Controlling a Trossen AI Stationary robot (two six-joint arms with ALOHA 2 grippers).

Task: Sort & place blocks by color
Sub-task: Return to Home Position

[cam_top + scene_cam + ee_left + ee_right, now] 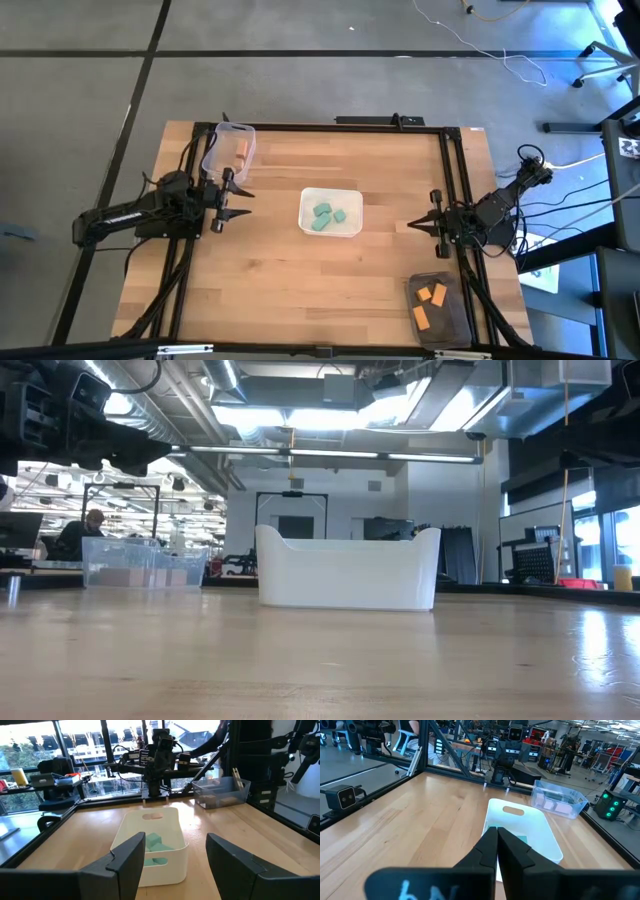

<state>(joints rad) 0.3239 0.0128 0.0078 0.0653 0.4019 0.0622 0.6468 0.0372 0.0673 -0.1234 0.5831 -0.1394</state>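
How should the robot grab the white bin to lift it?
Come straight down from above and pinch one end wall of the white bin at its handle slot, across the wall's thickness. The walls are thin and upright, the top is open, and the teal blocks lie near the middle, probably out of the way.

Three teal blocks [324,210], three orange blocks [437,294], and pale wood blocks [241,152], perhaps three, hard to count.

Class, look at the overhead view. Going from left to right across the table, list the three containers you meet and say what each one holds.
Clear tub holding pale wood blocks → white tray holding teal blocks → dark bin holding orange blocks.
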